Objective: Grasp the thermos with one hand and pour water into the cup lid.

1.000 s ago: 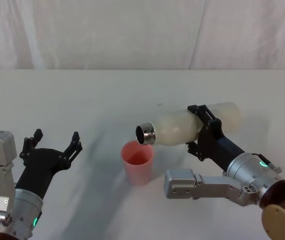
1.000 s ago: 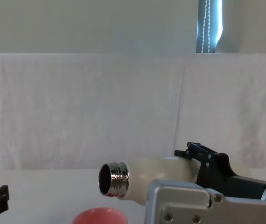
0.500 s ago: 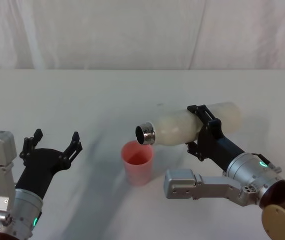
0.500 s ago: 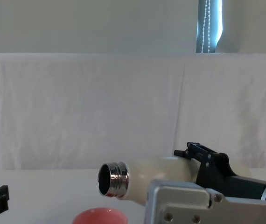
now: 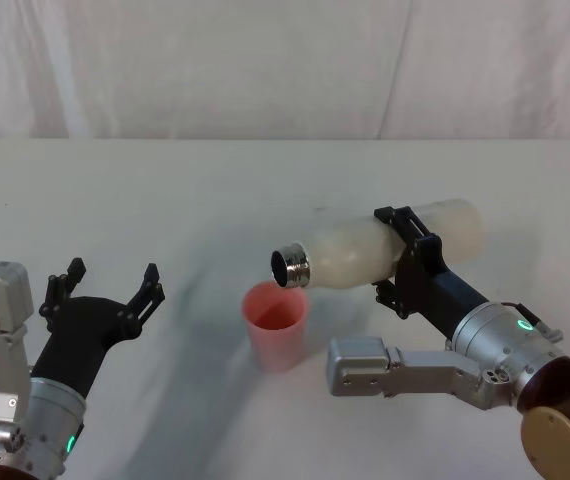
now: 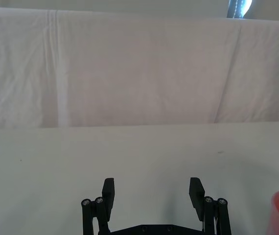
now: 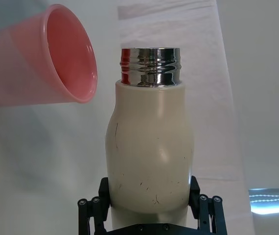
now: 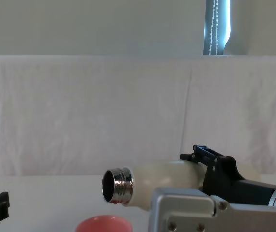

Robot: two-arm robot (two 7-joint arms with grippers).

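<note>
One thermos [image 5: 390, 246], tipped nearly level in the right gripper [image 5: 406, 262], hangs with its chrome mouth just over the rim of the pink cup lid [image 5: 276, 325].

Both jaws pinch the cream bottle around its wide body, the neck reaching well forward of them and the lid standing upright below and ahead of the mouth. No stream shows at the opening. Since the mouth sits over the lid's near edge and not its middle, a sudden tilt could likely send water past the rim, and the light lid looks easy to knock over if the neck dips. Off to the side, the left gripper [image 5: 102, 293] rests idle, jaws spread on nothing. Beneath lies a bare white table [image 5: 215, 190], backed by a creased white cloth curtain [image 5: 265, 60].
</note>
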